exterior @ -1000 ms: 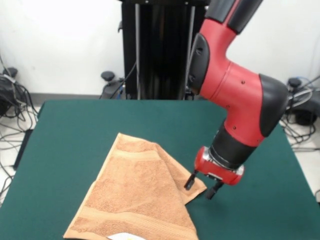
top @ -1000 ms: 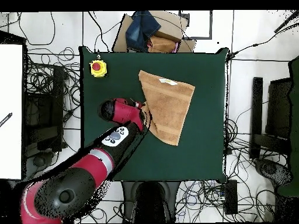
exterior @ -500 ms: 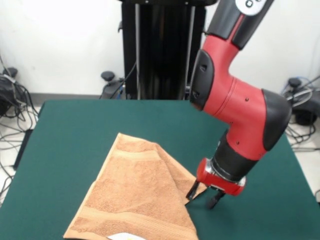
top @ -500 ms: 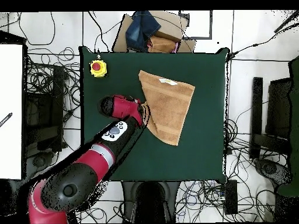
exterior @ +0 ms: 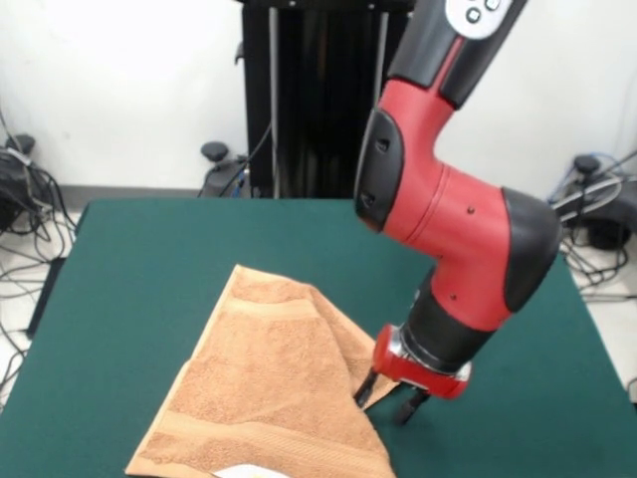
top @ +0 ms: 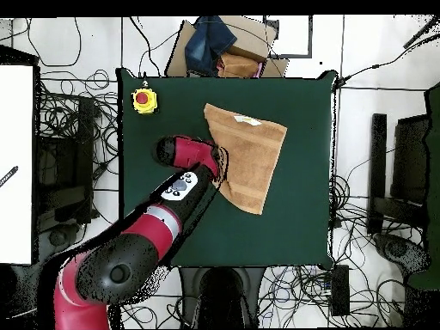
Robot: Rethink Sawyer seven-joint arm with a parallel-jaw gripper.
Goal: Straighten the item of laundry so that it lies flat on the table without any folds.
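Observation:
The tan-orange towel (exterior: 274,388) lies on the dark green table (exterior: 149,259), toward its near edge in the front view, with one side folded over in a diagonal ridge. Its white label (exterior: 244,470) shows at the bottom edge. My gripper (exterior: 386,398) is open and low over the towel's right corner. One finger (exterior: 364,386) rests at the folded edge and the other stands over bare felt. In the overhead view the towel (top: 251,155) lies in the upper middle of the table (top: 292,223), and the gripper (top: 222,165) is at the towel's left edge.
A yellow box with a red button (top: 144,100) stands at a table corner. A cardboard box with blue cloth (top: 225,47) sits on the floor beyond the table edge. Cables lie around the table. The black pedestal (exterior: 323,100) stands at the far side.
The gripper has moved leftward in the front view and lower, from beside the towel's right corner onto its folded edge. The towel has not visibly moved.

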